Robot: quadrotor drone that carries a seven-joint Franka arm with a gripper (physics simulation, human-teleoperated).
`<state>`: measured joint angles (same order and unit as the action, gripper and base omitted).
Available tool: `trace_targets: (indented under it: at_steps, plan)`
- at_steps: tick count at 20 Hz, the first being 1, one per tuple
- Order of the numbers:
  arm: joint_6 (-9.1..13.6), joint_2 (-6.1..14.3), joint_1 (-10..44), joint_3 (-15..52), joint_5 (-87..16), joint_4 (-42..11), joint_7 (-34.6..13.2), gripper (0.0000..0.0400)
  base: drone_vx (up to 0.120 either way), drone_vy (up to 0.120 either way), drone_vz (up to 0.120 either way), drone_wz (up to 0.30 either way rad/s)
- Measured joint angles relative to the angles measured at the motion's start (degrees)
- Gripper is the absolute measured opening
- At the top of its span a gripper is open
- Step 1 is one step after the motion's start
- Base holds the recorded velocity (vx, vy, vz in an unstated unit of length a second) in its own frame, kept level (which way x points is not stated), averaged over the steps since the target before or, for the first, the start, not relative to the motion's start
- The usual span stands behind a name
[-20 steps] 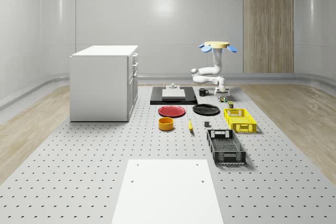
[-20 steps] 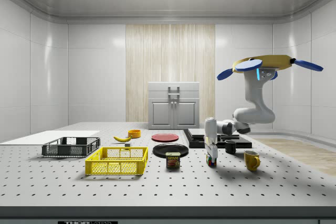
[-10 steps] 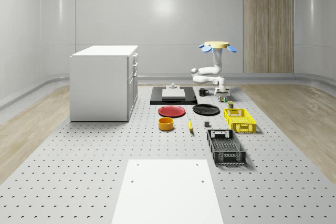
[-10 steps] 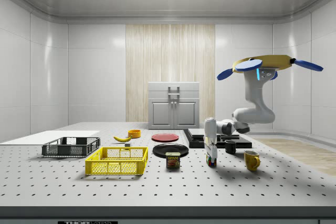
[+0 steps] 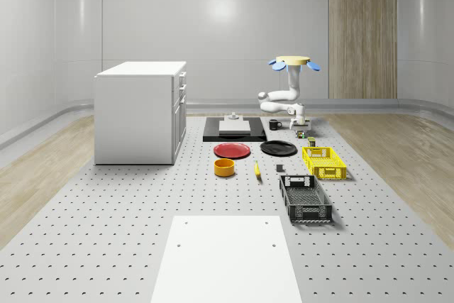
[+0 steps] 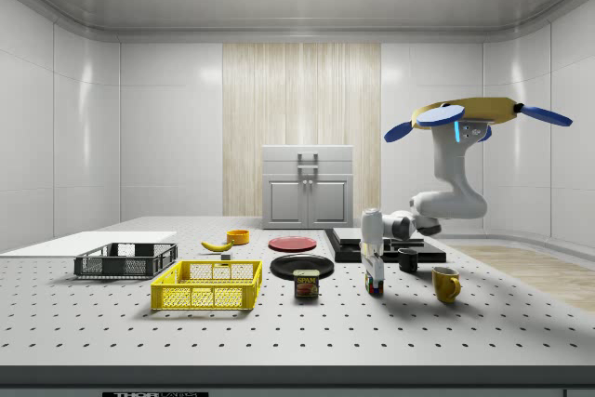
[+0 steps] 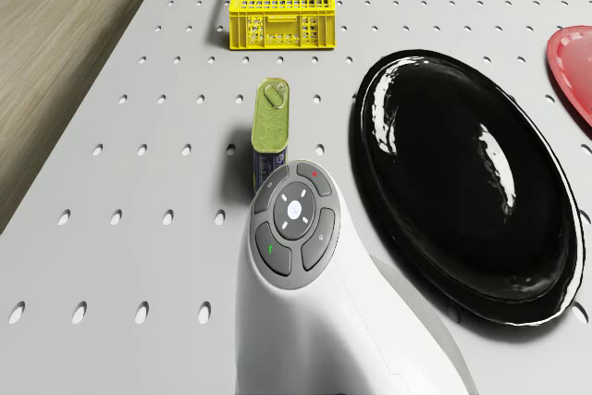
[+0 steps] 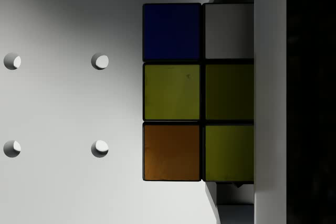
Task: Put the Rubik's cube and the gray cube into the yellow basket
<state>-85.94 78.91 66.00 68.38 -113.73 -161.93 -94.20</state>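
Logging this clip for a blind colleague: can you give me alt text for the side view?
A drone hovers above the table's right end, its white arm bent down so the gripper sits on the Rubik's cube. To the left stand a Spam can and the yellow basket; a yellow mug stands to the right.

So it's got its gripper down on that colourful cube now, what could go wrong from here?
The gripper is down at the Rubik's cube; in the wrist view the cube sits off to one side, so a grasp might slip. The Spam can stands between it and the yellow basket, so a low carry could knock it. The yellow mug is close by too.
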Motion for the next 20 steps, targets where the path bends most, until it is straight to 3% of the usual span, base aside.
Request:
trace_targets:
  at_steps: [11, 20]
  plan:
    - [0.2, 0.7, 0.3, 2.3, 2.5, -0.5, -0.3, 0.0327, 0.000, 0.000, 0.000, 0.000]
    - [1.5, 1.3, 0.7, 8.3, 8.5, -1.6, -1.4, 0.0323, 0.000, 0.000, 0.116, 0.000]
